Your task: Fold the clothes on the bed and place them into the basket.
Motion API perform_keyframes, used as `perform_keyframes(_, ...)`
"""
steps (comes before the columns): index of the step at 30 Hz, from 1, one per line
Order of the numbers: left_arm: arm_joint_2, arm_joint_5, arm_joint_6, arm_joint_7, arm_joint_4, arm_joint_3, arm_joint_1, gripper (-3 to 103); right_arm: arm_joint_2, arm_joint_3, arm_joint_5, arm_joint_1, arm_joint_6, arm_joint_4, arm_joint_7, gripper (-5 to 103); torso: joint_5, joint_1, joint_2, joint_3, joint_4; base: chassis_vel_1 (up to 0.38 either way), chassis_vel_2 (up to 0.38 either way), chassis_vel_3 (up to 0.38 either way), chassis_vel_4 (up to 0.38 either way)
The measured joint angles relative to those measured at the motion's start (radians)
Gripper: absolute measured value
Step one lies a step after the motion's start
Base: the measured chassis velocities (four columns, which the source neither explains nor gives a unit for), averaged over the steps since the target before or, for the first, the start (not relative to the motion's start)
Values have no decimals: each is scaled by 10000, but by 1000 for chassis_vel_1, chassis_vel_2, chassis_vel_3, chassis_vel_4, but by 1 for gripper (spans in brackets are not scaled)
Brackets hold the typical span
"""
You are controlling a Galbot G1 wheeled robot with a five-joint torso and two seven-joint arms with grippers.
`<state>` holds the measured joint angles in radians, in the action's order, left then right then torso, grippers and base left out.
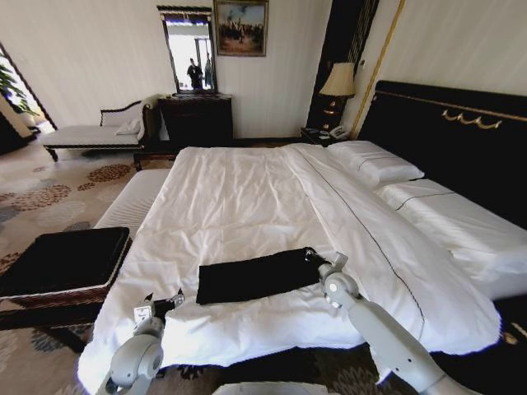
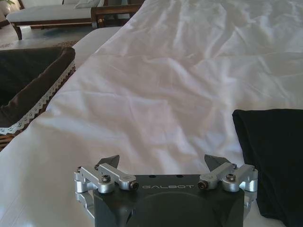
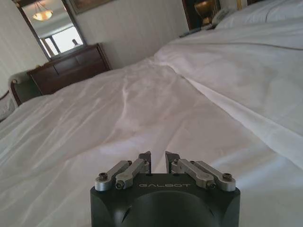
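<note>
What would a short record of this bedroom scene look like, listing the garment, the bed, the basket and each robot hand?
garment: black folded T-shirt, lying flat as a long strip near the robot's side of the bed
bed: large white-sheeted bed with black headboard
basket: shallow black tray-like basket, beside the bed on the robot's left, nothing visible inside
left gripper: open, over the sheet, apart from the T-shirt
right gripper: nearly shut, at the T-shirt's right end
</note>
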<state>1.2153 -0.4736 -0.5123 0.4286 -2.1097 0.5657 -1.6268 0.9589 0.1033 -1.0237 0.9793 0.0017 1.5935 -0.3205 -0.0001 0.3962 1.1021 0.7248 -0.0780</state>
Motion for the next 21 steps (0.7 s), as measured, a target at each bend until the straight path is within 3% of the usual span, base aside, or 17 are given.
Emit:
perform_keyframes(3,1,-5,58,-8,97,112,-3,100,-64,459,329,529,612,450,229,33,0,-1,1,0,2,0,0,0,0)
perform_keyframes(5,8,-28,88,-19,136,176,18,100,-90,619,269,773,620,692,41,33,-1,-1,1,0,2,0,0,0,0)
perform_keyframes(8,89,-501,55,-64,161,612,151,100,-148,1362,-968,1884,141,1937,-996,50,-1,-1,1,0,-1,0,0,0,0)
perform_keyframes(10,92,-726,-7,-79,148,810,177,100,-165,1576,-1479,2261,-106,2332,-1320,55,-2,-1,1,0,-2,0,0,0,0)
perform_keyframes(14,-94,-1099,250,-253,664,2055,525,100,-103,2032,-2904,3279,-673,3566,-2303,71,-3,-4,3,-2,-1,0,0,0,0)
perform_keyframes(15,-94,-1099,250,-253,664,2055,525,100,-103,2032,-2904,3279,-673,3566,-2303,71,-3,-4,3,-2,-1,0,0,0,0)
perform_keyframes(18,-365,-1352,542,-496,1092,2707,677,100,111,1997,-3375,3449,-759,4008,-2619,88,-2,-2,2,-1,1,0,0,0,0)
perform_keyframes(21,-387,-1458,667,-659,1093,2908,600,100,308,1859,-3425,3344,-708,3989,-2564,93,-1,-2,3,-1,1,0,0,0,0)
